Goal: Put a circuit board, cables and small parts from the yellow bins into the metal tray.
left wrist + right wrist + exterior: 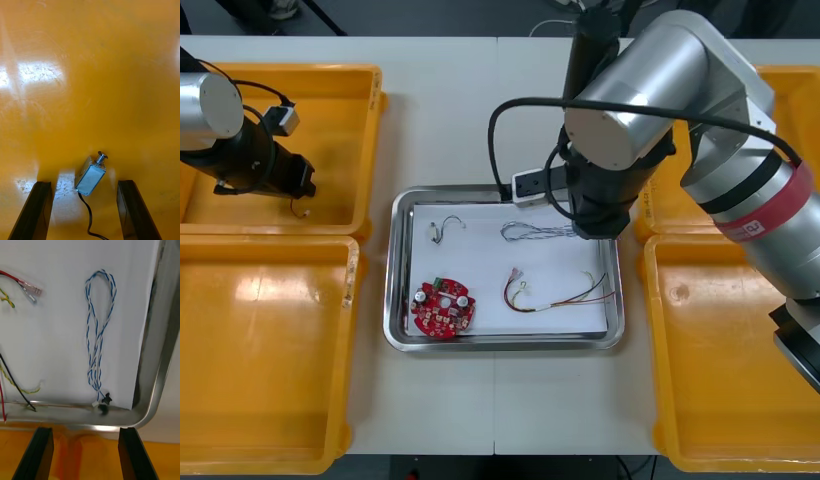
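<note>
Two pairs of fingers (39, 204) stand spread: the right gripper (85, 433) hangs over the tray (402, 300) corner where the blue and white cable (98, 333) lies, while the left gripper (84, 187) straddles a small metal part (90, 179) in a yellow bin (330, 140), probably needing to lower and pinch.

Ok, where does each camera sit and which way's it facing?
Front view: above the arms, steeply down at a light table; both arms show.
Right wrist view: on that wrist, facing the white-lined metal tray; open right claw shows.
Left wrist view: on that wrist, facing a small metal part in a yellow bin; open left claw shows.
Shared: front and right wrist: twisted blue and white cable.
</note>
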